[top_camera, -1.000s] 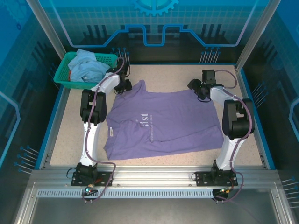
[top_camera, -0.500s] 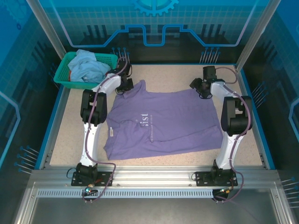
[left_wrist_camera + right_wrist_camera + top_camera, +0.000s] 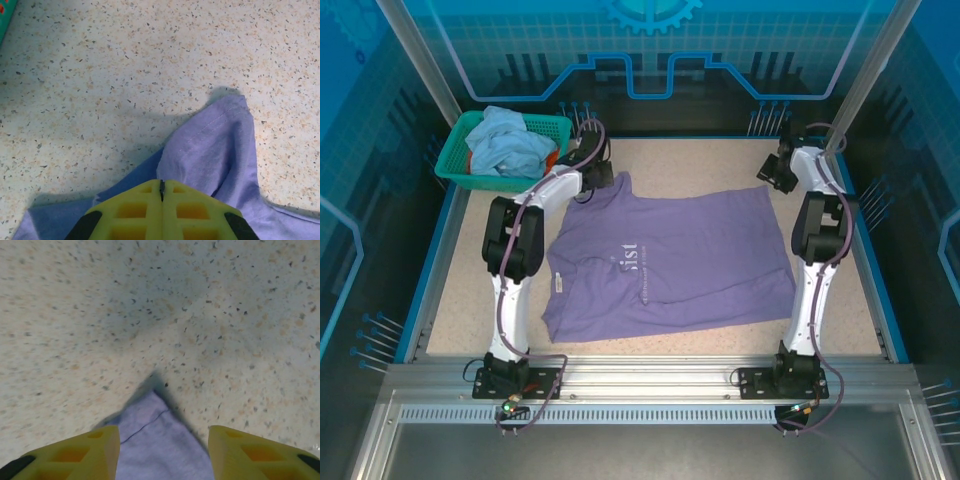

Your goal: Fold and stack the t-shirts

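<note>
The lavender t-shirt [image 3: 670, 260] lies spread flat in the middle of the bench [image 3: 700, 165], its white lettering facing up, in the same place as a second ago. The left tool [image 3: 597, 172] has pushed slightly farther out along the shirt's far-left corner, and it has gone from partly open to fully closed. In the left wrist view its yellow fingers [image 3: 135, 212] meet with no gap, and a raised fold of the purple cloth is pinched at their tips. The right tool [image 3: 778, 172] has swung outward and away from the arm bases, from above the shirt's far-right corner to just beyond it. In the right wrist view its jaws stand apart, narrower than before. The pointed shirt corner lies on the bench between them, and neither finger visibly presses it. The teal basket [image 3: 452, 160] at the far left holds a crumpled light-blue t-shirt [image 3: 505, 140], unchanged.
</note>
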Tool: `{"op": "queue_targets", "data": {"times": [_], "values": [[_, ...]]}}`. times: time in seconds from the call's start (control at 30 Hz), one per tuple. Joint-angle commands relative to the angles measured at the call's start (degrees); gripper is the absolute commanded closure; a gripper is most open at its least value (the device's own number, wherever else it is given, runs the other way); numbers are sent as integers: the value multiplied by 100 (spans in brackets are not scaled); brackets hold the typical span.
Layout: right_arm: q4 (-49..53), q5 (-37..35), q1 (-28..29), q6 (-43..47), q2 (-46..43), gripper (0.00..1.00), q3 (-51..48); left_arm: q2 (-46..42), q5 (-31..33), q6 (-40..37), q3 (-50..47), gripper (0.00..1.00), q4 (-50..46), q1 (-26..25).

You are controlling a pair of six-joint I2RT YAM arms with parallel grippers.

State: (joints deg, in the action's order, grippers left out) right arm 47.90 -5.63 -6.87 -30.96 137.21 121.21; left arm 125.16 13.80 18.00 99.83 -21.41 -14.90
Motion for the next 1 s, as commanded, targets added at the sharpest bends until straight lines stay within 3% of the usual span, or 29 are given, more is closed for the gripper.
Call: {"op": "queue_targets", "data": {"times": [0.0, 0.17, 0.97], "values": [[676, 22, 3, 307, 426, 52, 633, -315, 153, -13, -213, 100, 423, -74], [897, -67, 20, 359, 809, 53, 1249, -409, 127, -24, -337, 100, 519, -92], [888, 189, 65, 395, 1294, 75, 1500, -416, 112, -348, -230, 100, 529, -128]]}}
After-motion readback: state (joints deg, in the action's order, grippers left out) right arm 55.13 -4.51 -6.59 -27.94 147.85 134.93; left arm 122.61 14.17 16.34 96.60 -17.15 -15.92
